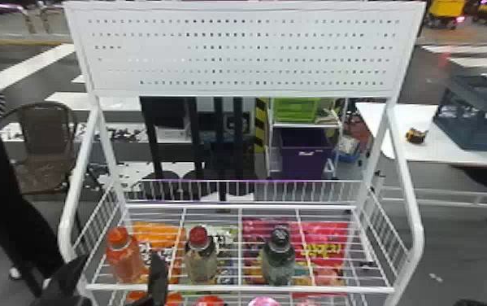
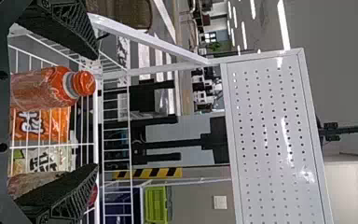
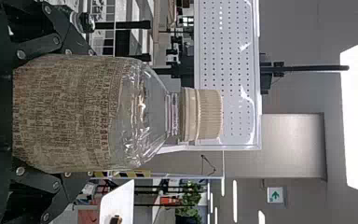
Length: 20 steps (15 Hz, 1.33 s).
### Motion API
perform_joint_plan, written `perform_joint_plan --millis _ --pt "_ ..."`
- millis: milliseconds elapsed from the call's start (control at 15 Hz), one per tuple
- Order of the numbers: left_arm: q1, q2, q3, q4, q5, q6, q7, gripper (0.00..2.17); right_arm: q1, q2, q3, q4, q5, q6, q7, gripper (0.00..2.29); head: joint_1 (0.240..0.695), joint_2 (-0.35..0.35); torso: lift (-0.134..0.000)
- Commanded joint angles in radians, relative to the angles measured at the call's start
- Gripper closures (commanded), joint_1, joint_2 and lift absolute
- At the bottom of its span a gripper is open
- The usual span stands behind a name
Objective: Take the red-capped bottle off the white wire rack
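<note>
Clock is from the head view, 12 at the back panel (image 1: 242,49). Left gripper (image 2: 95,112): jaws spread wide, nothing in them. It sits near the rack's 7, with the orange-capped bottle (image 2: 42,88) lined up between its fingers. Right gripper (image 3: 70,112): clamped on a cream-capped bottle, so we judge this pick is the left arm's.

Target is the red-capped bottle (image 1: 201,260), upright on the top shelf of the white wire rack (image 1: 415,232), at 3 o'clock from the left gripper, past its inner finger (image 1: 158,278). Dark-capped bottle (image 1: 279,260) stands further along 3. Snack bags (image 1: 323,248) lie under the wires.

Step in hand, as we read it: lining up. We're on the wrong bottle for a close. Suggest we back off toward 6 until both fingers clear the bottles, slide to 3, center on the red cap, then go in toward 12. Sliding without backing off risks the inner finger tipping the target, or the outer one dragging the orange-capped bottle along.

Grip the body below the cap, fingers level and even on both sides; it may well slip or squash if pinched off-center. Lift straight up past the front rail (image 1: 238,289), then pull to 6.
</note>
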Motion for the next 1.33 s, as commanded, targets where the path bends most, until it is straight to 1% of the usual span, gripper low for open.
perform_joint_plan --millis 0,67,200,267,333,533,667,800,1000,1267 --pt "-0.001 -0.002 0.0 0.009 0.001 0.0 -0.001 0.07 0.0 0.0 0.0 0.0 0.0 0.0 -0.001 0.84 0.499 0.0 0.0" --pt "-0.008 -0.003 0.0 0.034 0.006 -0.015 -0.008 0.07 0.0 0.0 0.0 0.0 0.0 0.0 0.001 0.84 0.499 0.0 0.0" --pt "-0.031 -0.006 -0.003 0.123 0.058 -0.095 -0.009 0.07 -0.002 0.0 0.0 0.002 0.0 0.0 0.001 0.84 0.499 0.0 0.0" --pt "-0.05 -0.009 -0.015 0.195 0.075 -0.175 -0.012 0.07 -0.002 0.0 0.0 0.002 0.0 0.0 -0.001 0.84 0.499 0.0 0.0" --pt "-0.085 -0.02 -0.04 0.291 0.079 -0.264 -0.023 0.07 -0.003 0.0 0.0 0.005 0.0 0.0 -0.001 0.84 0.499 0.0 0.0" --pt "-0.188 -0.039 -0.121 0.52 0.089 -0.362 -0.023 0.07 -0.005 0.001 0.005 0.005 0.003 0.003 -0.001 0.84 0.499 0.0 0.0" --pt "-0.251 -0.062 -0.15 0.644 0.104 -0.429 -0.032 0.07 -0.007 0.001 0.006 0.007 0.005 0.003 -0.001 0.84 0.499 0.0 0.0" --pt "-0.312 -0.075 -0.186 0.738 0.116 -0.469 -0.032 0.07 -0.007 0.001 0.005 0.008 0.003 0.003 -0.001 0.84 0.499 0.0 0.0" --pt "-0.387 -0.1 -0.226 0.839 0.122 -0.482 -0.032 0.07 -0.003 0.0 0.0 0.01 0.0 0.0 0.001 0.84 0.499 0.0 0.0" --pt "-0.475 -0.126 -0.239 0.965 0.122 -0.54 -0.031 0.07 0.0 0.0 -0.005 0.013 -0.006 -0.006 0.001 0.84 0.499 0.0 0.0"
